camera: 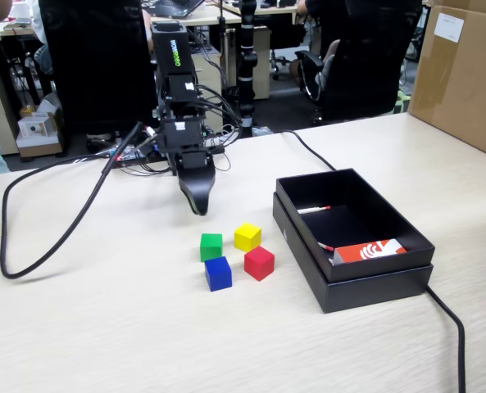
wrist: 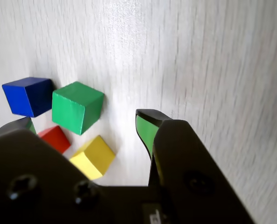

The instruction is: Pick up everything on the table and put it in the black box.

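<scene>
Four small cubes sit close together on the beige table (camera: 103, 327): green (camera: 211, 246), yellow (camera: 247, 237), blue (camera: 218, 273) and red (camera: 259, 263). The black box (camera: 386, 284) stands to their right. My gripper (camera: 197, 205) hangs just behind the cubes, a little above the table, holding nothing. In the wrist view the gripper (wrist: 84, 122) is open, its green-padded jaws wide apart, with the green cube (wrist: 77, 106), yellow cube (wrist: 93, 157) and red cube (wrist: 56, 138) between them and the blue cube (wrist: 28, 95) beyond.
Inside the box lie an orange-and-white packet (camera: 369, 250) and a thin white pen (camera: 314, 210). A black cable (camera: 54, 246) loops across the table's left; another (camera: 451, 327) runs past the box. A brown carton (camera: 464, 74) stands at the back right.
</scene>
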Controlling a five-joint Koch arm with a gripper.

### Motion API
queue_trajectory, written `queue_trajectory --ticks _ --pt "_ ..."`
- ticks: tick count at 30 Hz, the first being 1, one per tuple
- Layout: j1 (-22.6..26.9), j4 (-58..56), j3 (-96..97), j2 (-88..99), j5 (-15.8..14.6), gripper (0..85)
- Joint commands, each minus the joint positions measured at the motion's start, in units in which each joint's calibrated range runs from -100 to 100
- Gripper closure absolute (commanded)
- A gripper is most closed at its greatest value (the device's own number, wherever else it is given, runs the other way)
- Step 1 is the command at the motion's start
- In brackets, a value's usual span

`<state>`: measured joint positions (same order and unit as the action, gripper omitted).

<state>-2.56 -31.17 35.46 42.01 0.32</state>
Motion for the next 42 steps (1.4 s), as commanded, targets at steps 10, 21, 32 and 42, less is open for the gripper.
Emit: queue_trajectory --ticks 10,21,32,42 --pt "0.78 -0.58 -14.70 -16.36 0.05 42.0" --pt "0.49 -0.58 -16.15 -23.02 0.05 59.2" --pt "-0.05 -5.34 -19.14 -14.98 0.00 78.6" --pt "11.48 -20.20 -39.36 -2.94 -3.03 78.6"
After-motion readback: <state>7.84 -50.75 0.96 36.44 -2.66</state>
